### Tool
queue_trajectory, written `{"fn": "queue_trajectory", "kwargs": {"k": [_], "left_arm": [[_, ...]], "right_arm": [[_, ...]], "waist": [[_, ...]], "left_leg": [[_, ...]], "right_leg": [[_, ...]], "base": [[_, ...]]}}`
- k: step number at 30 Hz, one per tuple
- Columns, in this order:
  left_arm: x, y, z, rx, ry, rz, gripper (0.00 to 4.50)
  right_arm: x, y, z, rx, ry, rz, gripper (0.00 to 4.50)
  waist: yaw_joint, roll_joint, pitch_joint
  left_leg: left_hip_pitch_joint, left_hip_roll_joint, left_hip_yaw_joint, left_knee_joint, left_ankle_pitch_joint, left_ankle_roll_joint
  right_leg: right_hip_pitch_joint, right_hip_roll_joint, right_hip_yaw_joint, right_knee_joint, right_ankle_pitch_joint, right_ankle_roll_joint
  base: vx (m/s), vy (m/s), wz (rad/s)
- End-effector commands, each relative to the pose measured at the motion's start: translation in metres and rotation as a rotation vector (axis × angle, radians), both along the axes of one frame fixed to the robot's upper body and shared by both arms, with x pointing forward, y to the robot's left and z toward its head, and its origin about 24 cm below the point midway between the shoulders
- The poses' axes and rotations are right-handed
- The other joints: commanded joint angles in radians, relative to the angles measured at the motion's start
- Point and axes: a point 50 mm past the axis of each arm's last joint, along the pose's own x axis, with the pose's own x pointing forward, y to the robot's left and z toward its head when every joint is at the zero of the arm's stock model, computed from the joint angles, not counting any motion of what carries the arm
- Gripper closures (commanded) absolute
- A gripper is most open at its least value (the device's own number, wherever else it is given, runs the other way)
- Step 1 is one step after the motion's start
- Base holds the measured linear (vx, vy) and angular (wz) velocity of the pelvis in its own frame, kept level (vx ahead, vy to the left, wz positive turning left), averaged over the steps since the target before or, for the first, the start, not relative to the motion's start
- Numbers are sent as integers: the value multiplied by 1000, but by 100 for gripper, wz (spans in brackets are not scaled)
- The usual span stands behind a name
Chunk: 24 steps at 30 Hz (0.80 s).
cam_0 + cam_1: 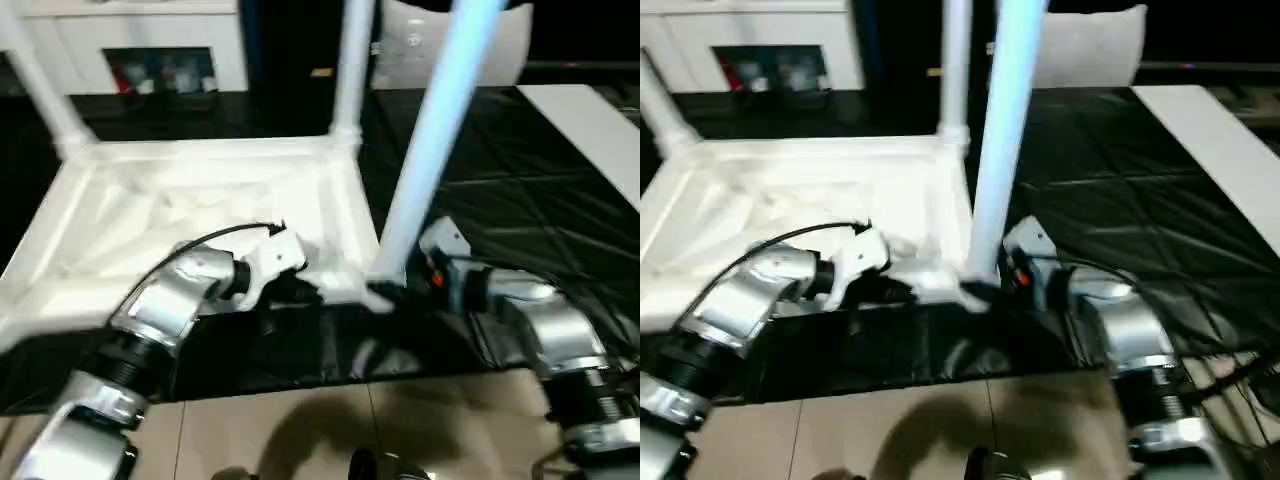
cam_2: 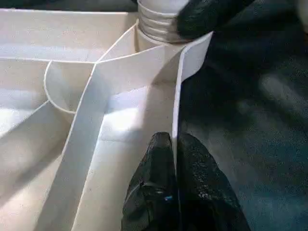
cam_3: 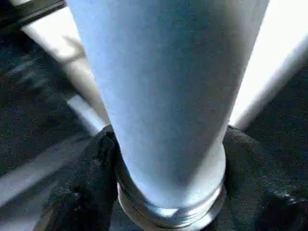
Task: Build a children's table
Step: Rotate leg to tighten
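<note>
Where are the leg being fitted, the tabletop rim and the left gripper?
leg being fitted (image 1: 430, 130), left eye view, mid-shaft.
tabletop rim (image 2: 188, 53), left wrist view, thin side wall near the corner socket.
left gripper (image 2: 174, 159), left wrist view, fingertips pinching the rim.

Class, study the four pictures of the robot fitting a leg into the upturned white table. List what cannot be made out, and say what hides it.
- Leg: its far end is cut off by the head views' upper edge.
- Leg's threaded end: how deep it sits in the corner socket, hidden by the right gripper's fingers.
- Table top: its left side is cut off by the picture edge.
</note>
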Motion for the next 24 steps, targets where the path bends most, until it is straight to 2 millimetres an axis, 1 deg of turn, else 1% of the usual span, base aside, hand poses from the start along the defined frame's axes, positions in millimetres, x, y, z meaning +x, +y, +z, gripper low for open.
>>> {"fn": "queue_trajectory", "kwargs": {"k": [1,2,3,4,5,6,7,8,9,10,11,12,13,14,15,16,17,18,19,20,21,22,23,24], "left_arm": [[2,-29,7,-86,-27,157,450],[3,-33,8,-98,-34,198,450],[3,-33,8,-98,-34,198,450],[3,-35,9,-105,-37,221,450],[3,-38,11,-117,-39,238,450],[3,-41,12,-123,-38,250,450],[2,-44,13,-128,-40,253,450],[1,-47,14,-129,-44,253,450],[1,-48,14,-122,-49,254,450],[1,-47,14,-97,-62,254,450],[1,-46,14,-93,-64,254,450],[1,-45,13,-80,-69,253,450],[2,-43,13,-76,-70,255,450],[2,-41,13,-69,-73,255,450],[2,-40,13,-62,-76,255,450],[3,-36,12,-52,-82,251,450],[3,-36,12,-52,-82,251,450],[3,-31,11,-42,-87,240,450],[3,-31,11,-42,-87,239,450],[3,-29,11,-36,-90,231,450],[3,-26,11,-28,-93,217,450],[3,-22,10,-18,-90,194,450],[2,-19,9,-11,-87,170,450],[2,-19,9,-11,-87,170,450]], "right_arm": [[0,51,-5,57,51,-28,180],[3,55,-6,58,60,-88,180],[3,55,-6,58,60,-88,180],[4,57,-7,61,68,-122,180],[6,59,-7,48,64,-150,180],[7,61,-8,36,60,-169,180],[8,62,-7,26,41,-174,180],[9,64,-6,29,21,-177,124],[9,64,-6,34,14,-186,124],[10,62,-4,50,2,-204,110],[10,62,-4,52,1,-205,110],[10,61,-3,58,-5,-211,104],[10,60,-2,55,-8,-214,89],[10,58,-2,51,-18,-211,89],[10,57,-1,49,-25,-207,89],[9,53,1,53,-43,-193,65],[9,53,1,53,-43,-193,65],[8,46,3,52,-67,-172,48],[8,46,3,52,-68,-171,35],[7,43,4,49,-81,-159,23],[5,38,6,50,-96,-133,16],[3,29,8,43,-115,-97,11],[1,22,10,28,-129,-68,5],[1,22,10,28,-129,-68,5]], "waist": [[-15,3,-46],[-33,7,-47],[-38,18,-45],[-47,24,-44],[-46,22,-41],[-57,5,-31],[-59,-1,-26],[-57,-4,-37],[-57,-4,-37],[-62,6,-44],[-59,13,-51],[-61,7,-49],[-61,5,-48],[-59,9,-52],[-60,6,-53],[-59,7,-55],[-57,7,-55],[-55,4,-56],[-52,3,-56],[-46,2,-55],[-45,2,-55],[-38,-2,-56],[-31,-2,-60],[-29,-3,-61]], "left_leg": [[-4,12,1,-65,-242,58],[-3,22,-10,-68,-294,55],[1,37,-18,-76,-335,58],[-20,93,-47,-118,-451,65],[-13,104,-51,-129,-488,64],[9,56,-26,-111,-508,46],[30,14,-10,-83,-477,39],[32,-31,7,-45,-309,58],[32,-31,7,-45,-309,58],[-15,-1,-12,-65,-249,75],[-7,7,-14,-70,-231,79],[-14,13,-18,-76,-202,85],[-21,12,-18,-77,-187,89],[-17,12,-16,-77,-176,91],[-19,12,-16,-77,-158,95],[-23,15,-15,-77,-120,112],[-22,15,-14,-76,-113,117],[-22,15,-12,-76,-99,126],[-22,12,-10,-75,-96,132],[-18,10,-6,-74,-99,137],[-22,8,-6,-73,-94,139],[-24,6,-3,-70,-77,146],[-29,4,-5,-68,-50,152],[-33,4,-5,-67,-37,157]], "right_leg": [[65,-52,12,-123,-659,67],[79,-51,-10,-132,-648,86],[86,-55,-14,-127,-631,84],[116,-63,20,-51,-482,63],[109,-64,42,-28,-423,42],[72,-67,49,-70,-490,14],[51,-67,28,-112,-633,32],[55,-80,-7,-151,-800,105],[55,-80,-7,-151,-800,105],[89,-77,-3,-130,-676,110],[85,-79,7,-125,-619,90],[79,-76,18,-106,-523,32],[82,-71,24,-94,-486,-2],[80,-71,28,-90,-468,-19],[81,-72,34,-84,-445,-35],[81,-69,43,-71,-389,-74],[81,-69,45,-69,-375,-84],[81,-70,50,-64,-361,-96],[79,-69,51,-65,-366,-93],[76,-70,54,-66,-387,-93],[79,-70,53,-65,-395,-90],[78,-68,55,-66,-408,-73],[82,-67,56,-60,-391,-66],[84,-65,56,-56,-377,-64]], "base": [[0,0,0],[0,0,0],[0,0,0],[0,0,0],[0,0,0],[0,0,0],[0,0,0],[0,0,0],[0,0,0],[0,0,0],[0,0,0],[0,0,0],[0,0,0],[0,0,0],[0,0,0],[0,0,0],[0,0,0],[0,0,0],[0,0,0],[0,0,0],[0,0,0],[0,0,0],[0,0,0],[0,0,0]]}}
